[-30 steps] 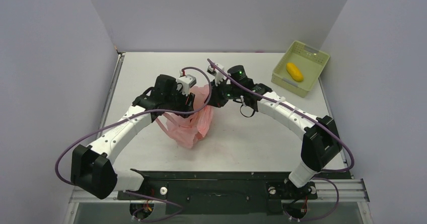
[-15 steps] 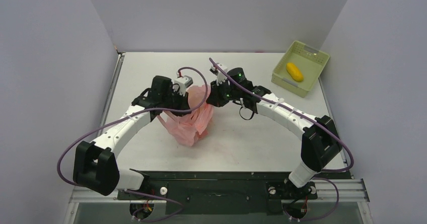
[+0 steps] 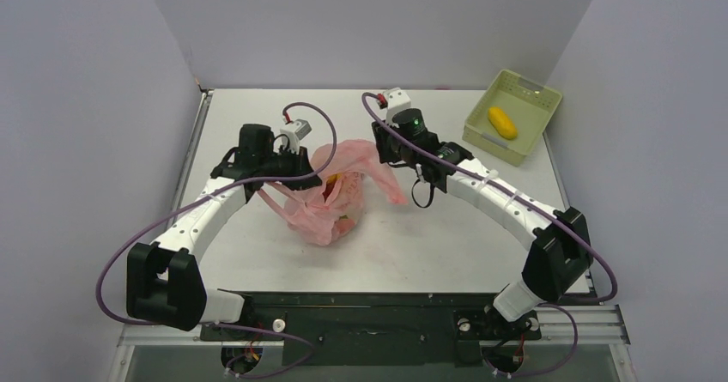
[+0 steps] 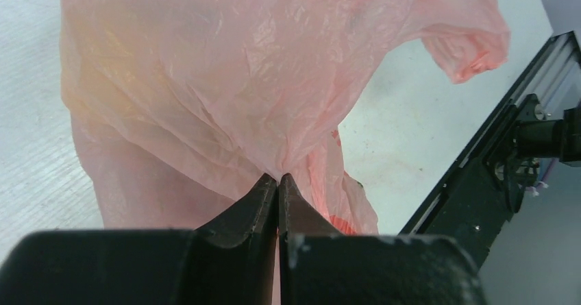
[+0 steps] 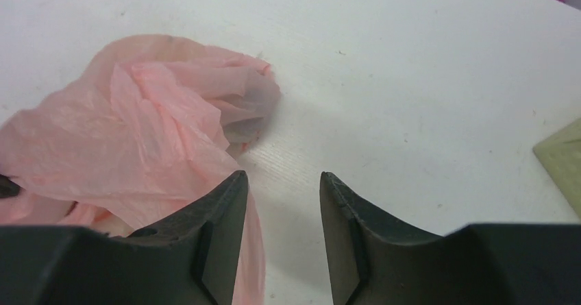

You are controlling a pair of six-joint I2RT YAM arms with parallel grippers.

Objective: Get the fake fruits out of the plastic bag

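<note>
The pink plastic bag (image 3: 343, 195) lies mid-table, spread wide, one flap trailing right. My left gripper (image 3: 302, 172) is shut on a fold of the bag's left side; in the left wrist view the closed tips (image 4: 277, 177) pinch the film of the bag (image 4: 226, 79). My right gripper (image 3: 384, 152) is open and empty just over the bag's far right edge; its view shows bare table between the tips (image 5: 279, 175) and the bag (image 5: 137, 140) to the left. Yellow and red fruit shapes (image 3: 342, 221) show faintly through the bag. A yellow-orange oval fruit (image 3: 502, 123) lies in the basket.
The pale green slotted basket (image 3: 515, 146) stands at the far right corner; its edge shows in the right wrist view (image 5: 562, 155). Grey walls close the table on three sides. The black base rail (image 4: 507, 147) runs along the near edge.
My left gripper has pulled left with the bag's edge, spreading the bag wider. My right gripper has drawn back from the bag toward the far side, and a flap now trails right.
</note>
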